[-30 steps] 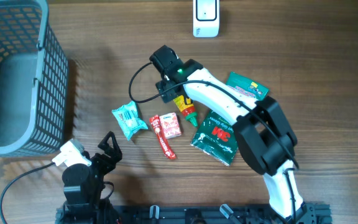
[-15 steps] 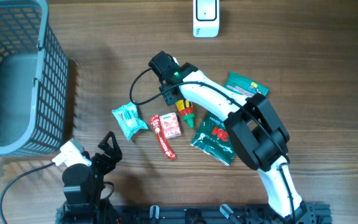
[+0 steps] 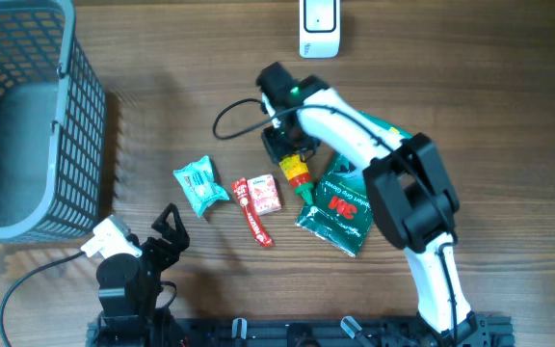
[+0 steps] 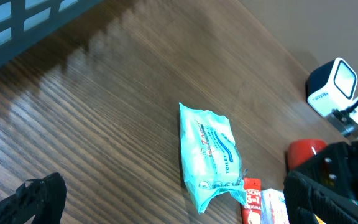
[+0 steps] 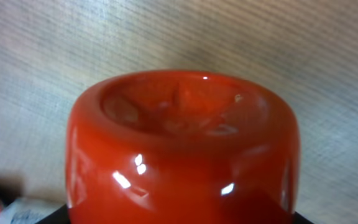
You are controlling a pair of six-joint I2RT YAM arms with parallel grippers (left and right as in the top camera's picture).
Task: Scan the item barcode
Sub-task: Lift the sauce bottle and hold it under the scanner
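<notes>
A red sauce bottle (image 3: 299, 173) with a yellow label and green cap lies mid-table. My right gripper (image 3: 284, 146) is over its base end, jaws closed against its sides. In the right wrist view the glossy red bottle base (image 5: 182, 143) fills the frame, and only dark finger corners show at the bottom edge. The white barcode scanner (image 3: 319, 29) stands at the table's far edge and shows as scanner (image 4: 332, 87) in the left wrist view. My left gripper (image 3: 167, 236) rests open near the front edge, apart from the items, with nothing between its fingers.
A teal packet (image 3: 200, 185), a red stick sachet (image 3: 255, 217) and a small red-and-white box (image 3: 264, 193) lie left of the bottle. A green 3M pack (image 3: 335, 210) lies right of it. A grey mesh basket (image 3: 27, 125) fills the left side.
My right arm has lowered and moved toward the front and its jaws have narrowed onto the bottle, which has shifted slightly right. The left arm has not moved.
</notes>
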